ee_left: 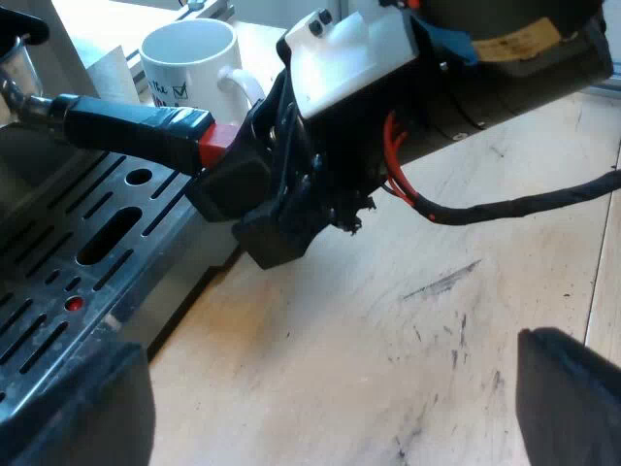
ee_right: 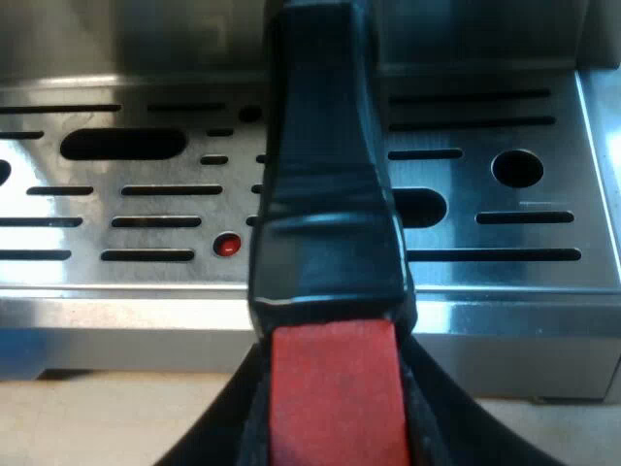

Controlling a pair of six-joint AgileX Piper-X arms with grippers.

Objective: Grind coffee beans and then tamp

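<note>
The machine (ee_left: 24, 165) stands close to me, its slotted tray (ee_right: 543, 311) along its base. The scuffed wooden surface (ee_left: 388, 320) runs beside it. The holder (ee_left: 58, 107) has its metal head at the machine's front and its dark handle (ee_right: 325, 194) jutting out over the tray. My right claw (ee_right: 335, 408) is clamped on the handle's red end (ee_left: 215, 146), a finger pressed to each side. My left claw (ee_left: 325, 413) hangs over the surface near the tray, spread wide, holding nothing. A white mug (ee_left: 189, 63) stands on the surface beyond the handle.
</note>
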